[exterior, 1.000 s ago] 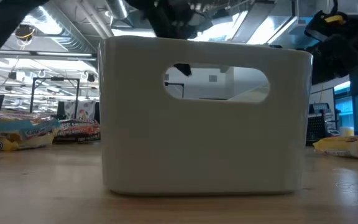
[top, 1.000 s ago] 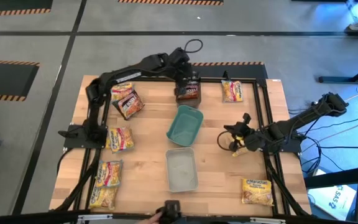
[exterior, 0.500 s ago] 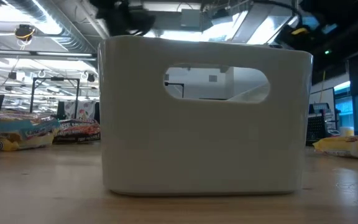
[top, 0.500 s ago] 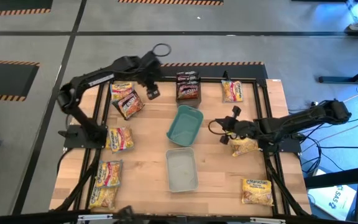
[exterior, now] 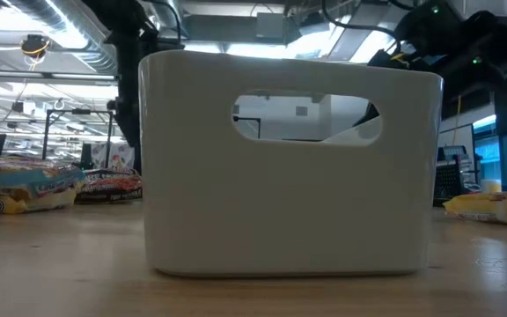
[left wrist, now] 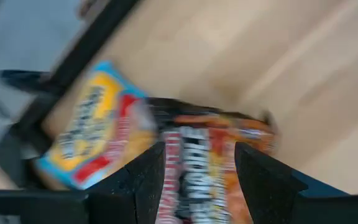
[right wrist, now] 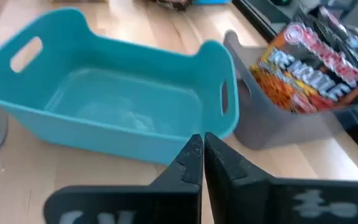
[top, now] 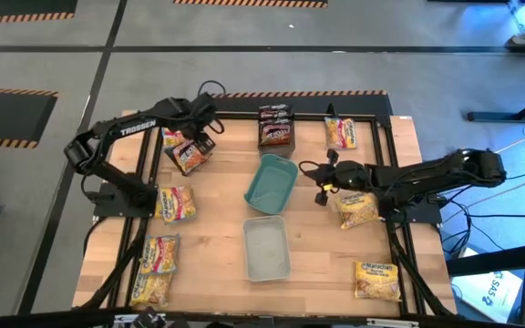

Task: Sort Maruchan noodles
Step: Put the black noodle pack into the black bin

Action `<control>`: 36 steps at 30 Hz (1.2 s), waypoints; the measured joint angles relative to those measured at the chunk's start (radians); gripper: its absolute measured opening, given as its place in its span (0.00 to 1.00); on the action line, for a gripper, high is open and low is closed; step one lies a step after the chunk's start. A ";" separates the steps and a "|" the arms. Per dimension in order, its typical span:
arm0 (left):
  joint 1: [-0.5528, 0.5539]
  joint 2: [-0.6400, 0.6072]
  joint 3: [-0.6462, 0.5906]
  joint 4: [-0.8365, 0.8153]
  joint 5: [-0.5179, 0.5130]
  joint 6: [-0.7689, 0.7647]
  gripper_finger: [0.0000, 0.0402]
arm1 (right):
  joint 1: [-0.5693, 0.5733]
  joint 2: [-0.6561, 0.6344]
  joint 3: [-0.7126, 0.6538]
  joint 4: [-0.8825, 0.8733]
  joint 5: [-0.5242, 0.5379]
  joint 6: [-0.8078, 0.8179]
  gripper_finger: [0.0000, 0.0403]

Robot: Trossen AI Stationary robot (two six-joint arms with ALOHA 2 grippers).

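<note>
My left pincer (left wrist: pixel 194 163) hangs open, empty, over the dark red packet (top: pixel 186 151) at the bench's (top: pixel 217 228) far-left corner; I should straddle its short width before closing

Grey floor (top: pixel 44 55) around wooden table (top: pixel 217 237); hazard-striped tape (top: pixel 12 93) left of table. Ceiling strip lights (exterior: pixel 69 18) beyond the table.

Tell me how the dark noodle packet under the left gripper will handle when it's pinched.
The dark packet lies flat with its edge over a yellow packet, so lifting may drag that one. Its glossy, crinkly wrapper looks slippery; the open left gripper should probably straddle its width. It looks thin and light, likely stiff from the noodle block, with floppy ends.
</note>
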 joint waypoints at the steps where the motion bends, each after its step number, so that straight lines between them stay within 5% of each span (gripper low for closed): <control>1: 0.006 -0.001 0.000 0.004 -0.025 0.003 0.47 | -0.004 0.011 0.000 0.016 -0.010 -0.005 0.00; 8: 0.137 -0.001 0.000 0.014 0.073 0.013 0.50 | -0.019 0.068 0.000 0.035 -0.144 -0.032 0.00; 17: 0.291 0.000 -0.039 0.011 0.288 0.114 0.49 | -0.018 0.094 0.000 0.031 -0.148 -0.059 0.00; 36: 0.326 0.153 -0.082 0.010 0.360 0.205 0.49 | -0.017 0.094 0.000 0.029 -0.208 -0.082 0.00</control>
